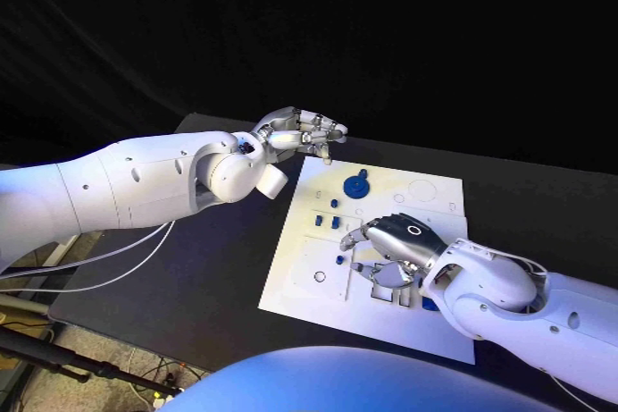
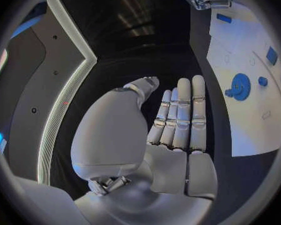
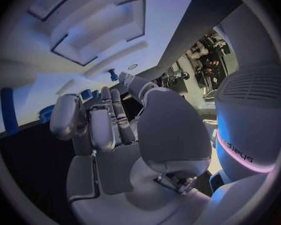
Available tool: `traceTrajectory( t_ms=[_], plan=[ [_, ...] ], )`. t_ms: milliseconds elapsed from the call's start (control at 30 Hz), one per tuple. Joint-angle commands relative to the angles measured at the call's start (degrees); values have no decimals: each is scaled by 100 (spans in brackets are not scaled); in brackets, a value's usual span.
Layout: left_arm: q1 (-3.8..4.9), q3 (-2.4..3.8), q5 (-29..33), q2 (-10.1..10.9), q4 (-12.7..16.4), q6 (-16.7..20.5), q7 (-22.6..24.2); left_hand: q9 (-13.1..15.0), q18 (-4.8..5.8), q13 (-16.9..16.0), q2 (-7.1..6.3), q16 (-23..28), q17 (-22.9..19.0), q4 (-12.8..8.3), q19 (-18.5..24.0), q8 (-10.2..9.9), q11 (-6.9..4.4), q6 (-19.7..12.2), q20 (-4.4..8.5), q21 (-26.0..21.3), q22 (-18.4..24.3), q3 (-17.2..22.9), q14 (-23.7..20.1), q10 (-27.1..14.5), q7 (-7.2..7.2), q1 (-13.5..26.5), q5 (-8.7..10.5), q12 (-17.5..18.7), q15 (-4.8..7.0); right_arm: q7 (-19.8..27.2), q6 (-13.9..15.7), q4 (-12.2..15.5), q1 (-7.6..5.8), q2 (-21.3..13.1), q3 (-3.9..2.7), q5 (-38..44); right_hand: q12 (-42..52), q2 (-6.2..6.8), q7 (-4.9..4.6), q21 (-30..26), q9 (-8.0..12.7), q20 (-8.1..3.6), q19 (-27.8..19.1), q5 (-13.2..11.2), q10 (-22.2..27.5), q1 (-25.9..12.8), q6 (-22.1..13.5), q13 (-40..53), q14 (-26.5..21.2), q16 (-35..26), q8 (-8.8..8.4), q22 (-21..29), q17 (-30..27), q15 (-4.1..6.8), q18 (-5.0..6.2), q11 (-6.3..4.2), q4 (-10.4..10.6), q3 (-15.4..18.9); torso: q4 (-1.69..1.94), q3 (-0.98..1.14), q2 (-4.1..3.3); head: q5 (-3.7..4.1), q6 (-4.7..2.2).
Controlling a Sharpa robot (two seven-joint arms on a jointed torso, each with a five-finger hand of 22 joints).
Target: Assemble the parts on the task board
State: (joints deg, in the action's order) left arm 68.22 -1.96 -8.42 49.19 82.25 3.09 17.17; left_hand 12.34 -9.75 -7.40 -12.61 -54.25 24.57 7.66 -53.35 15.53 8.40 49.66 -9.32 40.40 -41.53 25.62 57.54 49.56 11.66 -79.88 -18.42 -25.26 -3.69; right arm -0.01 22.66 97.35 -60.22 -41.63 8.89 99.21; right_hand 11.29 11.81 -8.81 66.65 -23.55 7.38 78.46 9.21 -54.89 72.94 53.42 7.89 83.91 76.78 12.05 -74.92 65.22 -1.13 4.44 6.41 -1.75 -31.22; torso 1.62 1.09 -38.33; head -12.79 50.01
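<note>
Right robot hand [image 1: 396, 240] low over board [image 1: 431, 327] centre, fingers curled; can't tell if it holds anything. Left robot hand [image 1: 299, 131] open, empty, off the board's far corner. Gear [image 1: 354, 185] seated, small parts [image 1: 329, 221] loose: early days, I'd say.

mirrored lettering on the robot's white body [image 3: 242, 156], not clearly readable

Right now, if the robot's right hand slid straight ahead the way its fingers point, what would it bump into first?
Probably the small blue pegs standing on the white task board, just beyond the right hand; depth is hard to judge, so it might pass over them.
</note>
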Motion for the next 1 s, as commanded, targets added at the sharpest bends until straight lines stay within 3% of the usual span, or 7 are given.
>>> traceTrajectory(
  t_ms=[33,167,300,500,600,1000],
  plan=[
    [6,4,-3,-4,4,-101,19,5,-71,11,-8,21,-8,-17,-48,20,-4,-34,-4,-32,6,-10,-6,-39,3,-61,-21,22,-38,18,223,132,-126,-212,-26,-370,107,-77,-36,115,3,-13,89,20,-116,44,36,18,103,71,-28,-443,85,-26,34,-16,14,-23,-2,-4,5,84,-1],
    [5,3,-3,5,2,-106,18,5,-71,11,-8,21,-8,-17,-48,20,-4,-34,-4,-32,6,-10,-6,-39,3,-61,-21,22,-38,-36,69,219,-329,-540,-50,-713,275,-119,-17,302,11,-38,200,7,-365,61,41,30,154,173,-61,-539,232,6,-5,-61,39,-102,-7,-11,8,204,-1],
    [4,2,-3,12,-6,-113,17,6,-71,12,-4,21,-9,-18,-49,23,-4,-33,-4,-32,5,-9,-6,-40,2,-64,-22,21,-38,-146,-200,165,-548,-837,-64,-839,285,-62,-36,302,18,-50,207,17,-447,-34,22,-6,155,181,-97,-546,227,11,-7,-63,107,-91,-12,-10,10,340,-1],
    [2,1,-3,5,-23,-122,14,6,-71,13,-2,21,-9,-19,-49,25,-4,-33,-4,-31,5,-9,-6,-41,1,-66,-22,20,-38,-239,-430,70,-685,-1078,-70,-704,129,5,-154,161,87,-11,149,12,-380,-39,-96,-159,133,157,-239,-493,170,-48,14,17,161,-115,-16,-11,8,436,-1],
    [2,1,-3,-2,-29,-125,14,7,-71,13,-2,21,-9,-20,-49,26,-4,-32,-4,-31,4,-9,-6,-41,1,-67,-22,19,-38,-292,-553,57,-703,-1081,-71,-528,78,21,-166,163,112,5,155,-91,-400,-11,-82,-216,137,175,-265,-499,191,-63,14,29,160,-133,-17,-5,10,445,-1],
    [0,0,-3,4,-34,-124,15,7,-71,13,-2,21,-9,-20,-49,26,-4,-32,-4,-31,4,-9,-6,-41,1,-67,-22,19,-38,-413,-898,9,-693,-988,-68,-173,-2,170,-155,169,170,13,168,-202,-496,-121,-31,-318,140,199,-316,-515,203,-60,13,19,261,12,-4,-23,13,438,-1]
  ],
)
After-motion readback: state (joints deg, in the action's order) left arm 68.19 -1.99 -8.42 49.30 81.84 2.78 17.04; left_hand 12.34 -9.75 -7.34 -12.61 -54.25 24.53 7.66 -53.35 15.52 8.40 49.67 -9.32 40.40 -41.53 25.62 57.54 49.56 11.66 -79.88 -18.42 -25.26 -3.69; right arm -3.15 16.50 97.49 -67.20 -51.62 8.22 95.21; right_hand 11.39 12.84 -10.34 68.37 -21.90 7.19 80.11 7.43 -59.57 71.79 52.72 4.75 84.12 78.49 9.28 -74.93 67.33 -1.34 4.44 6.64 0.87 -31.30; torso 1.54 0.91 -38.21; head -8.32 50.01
